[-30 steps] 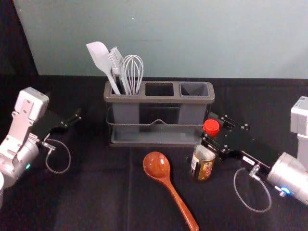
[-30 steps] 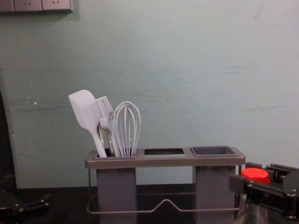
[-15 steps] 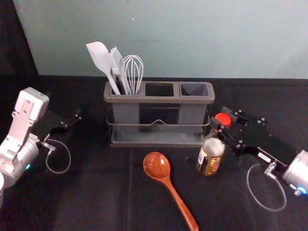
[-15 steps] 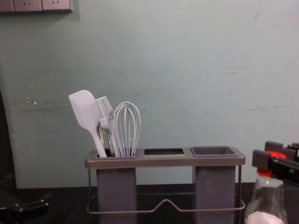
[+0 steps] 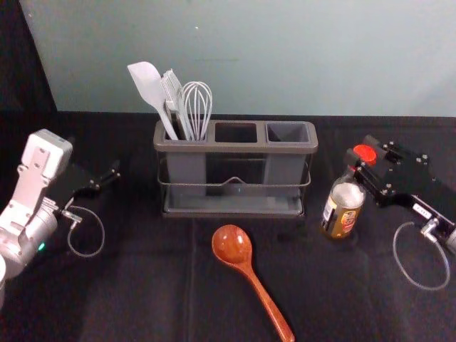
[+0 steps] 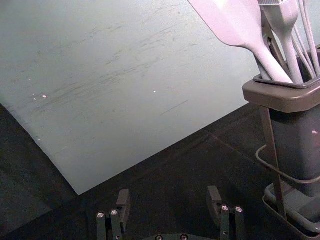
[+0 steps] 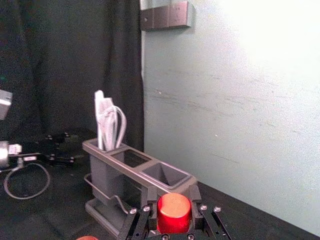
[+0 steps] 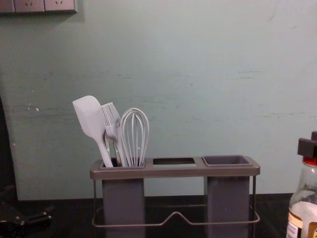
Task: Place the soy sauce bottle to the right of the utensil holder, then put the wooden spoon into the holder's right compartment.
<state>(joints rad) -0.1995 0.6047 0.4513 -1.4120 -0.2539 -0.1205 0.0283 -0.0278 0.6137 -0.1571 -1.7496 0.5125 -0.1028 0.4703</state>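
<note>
A pale wall stands behind a black cloth. The bottle is to the right of the holder, a little way off from it. The right gripper has its fingers closed on the bottle's red cap. The wooden spoon lies on the cloth in front of the holder. The spatula, brush and whisk stand in the left slot. The left gripper, off to the left, is wide open and holds nothing.
</note>
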